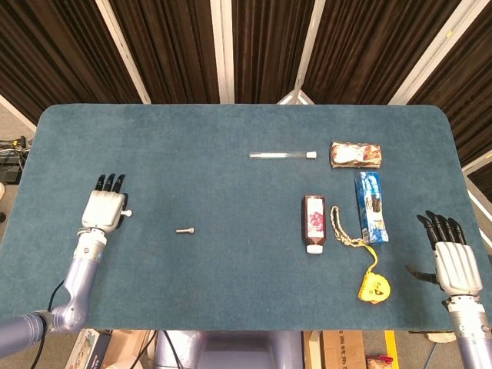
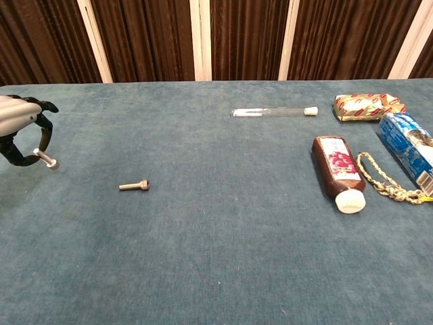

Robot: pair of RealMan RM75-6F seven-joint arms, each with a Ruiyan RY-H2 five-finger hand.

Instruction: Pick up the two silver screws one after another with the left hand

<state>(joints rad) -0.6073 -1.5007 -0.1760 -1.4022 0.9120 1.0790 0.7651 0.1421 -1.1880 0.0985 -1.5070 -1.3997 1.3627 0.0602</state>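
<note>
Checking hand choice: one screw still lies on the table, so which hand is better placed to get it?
Left. The left hand, already pinching one screw, sits near the lying screw; the right hand is across the table beyond the bottle.

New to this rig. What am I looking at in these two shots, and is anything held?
Two robot arms with humanlike hands sit at a blue table. One picture looks down from the robot's head, the other looks forward from its chest. The left hand pinches one silver screw in its fingers; a second screw lies on the table. The right hand is open and holds nothing. Off to the right lie a glass tube, a brown bottle, a blue packet, a snack pack and a cord with a yellow tag.
</note>
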